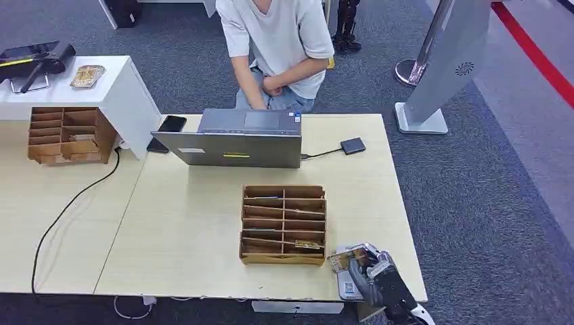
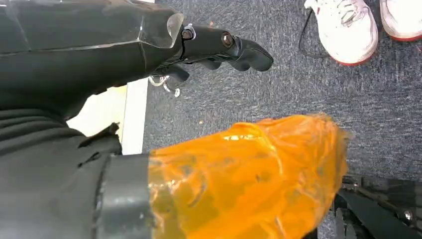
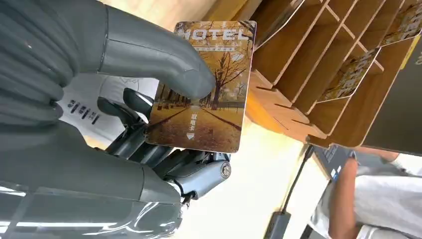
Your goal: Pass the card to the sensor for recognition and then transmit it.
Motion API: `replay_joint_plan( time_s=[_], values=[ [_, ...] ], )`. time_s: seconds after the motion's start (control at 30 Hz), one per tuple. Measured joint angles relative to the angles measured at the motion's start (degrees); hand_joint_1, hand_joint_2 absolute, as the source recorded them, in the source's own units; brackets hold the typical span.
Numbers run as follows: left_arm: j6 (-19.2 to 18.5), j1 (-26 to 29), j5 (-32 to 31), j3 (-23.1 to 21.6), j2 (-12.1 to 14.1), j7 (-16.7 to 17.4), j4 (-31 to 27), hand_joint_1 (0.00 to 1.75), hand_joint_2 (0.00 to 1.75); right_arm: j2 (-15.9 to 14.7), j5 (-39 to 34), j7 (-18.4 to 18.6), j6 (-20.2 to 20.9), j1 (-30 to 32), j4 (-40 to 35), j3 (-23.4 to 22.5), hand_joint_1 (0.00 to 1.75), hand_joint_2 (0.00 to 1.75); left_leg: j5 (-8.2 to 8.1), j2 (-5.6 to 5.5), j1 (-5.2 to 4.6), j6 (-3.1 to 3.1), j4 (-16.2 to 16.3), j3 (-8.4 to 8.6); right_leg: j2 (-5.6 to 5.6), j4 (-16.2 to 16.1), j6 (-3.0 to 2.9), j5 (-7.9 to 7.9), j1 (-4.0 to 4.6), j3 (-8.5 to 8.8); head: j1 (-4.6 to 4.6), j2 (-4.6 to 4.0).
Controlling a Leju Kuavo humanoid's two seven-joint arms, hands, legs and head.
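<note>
Currently right hand [image 3: 164,124] pinches the hotel card [image 3: 206,84] by its edge, lower right of head view beside the wooden rack [image 1: 283,224]. Thin, stiff, probably slick; keep edge pinch. Left hand [image 2: 214,47] seemingly empty, fingers loosely curled.

- R hand [image 3: 149,124] held the card [image 3: 204,89] w/ grey thumb pressed on its printed face, darker fingers [image 3: 144,149] behind it.
- Card read "HOTEL" along one edge; pic of autumn trees lining a path.
- Wooden organizer [image 3: 318,74] w/ slotted compartments sat just beside the card; more cards [image 3: 348,74] tucked in some slots.
- Light tabletop [image 3: 249,189] under both.
- Light grey sensor w/ dark print [image 3: 92,107] behind the hand.
- Dark cable [image 3: 296,179] ran across tabletop.
- Person's arm [image 3: 343,199] in a light sleeve at the frame edge.
</note>
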Motion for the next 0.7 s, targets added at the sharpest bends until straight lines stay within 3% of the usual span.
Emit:
replay_joint_plan(
  time_s=[0.7],
  values=[
    [0.0, 0.0, 0.3, 0.0, 0.0, 0.0, 0.0, 0.00, 0.00, -1.8, -0.5, 0.7, 0.5, 0.6, 0.0, -1.0, 1.75, 1.75, 0.00, 0.00, 0.00, 0.00, 0.0, 0.00, 0.00, 0.0, 0.00, 0.00, 0.00, 0.00, 0.00, 0.00]
  ],
)
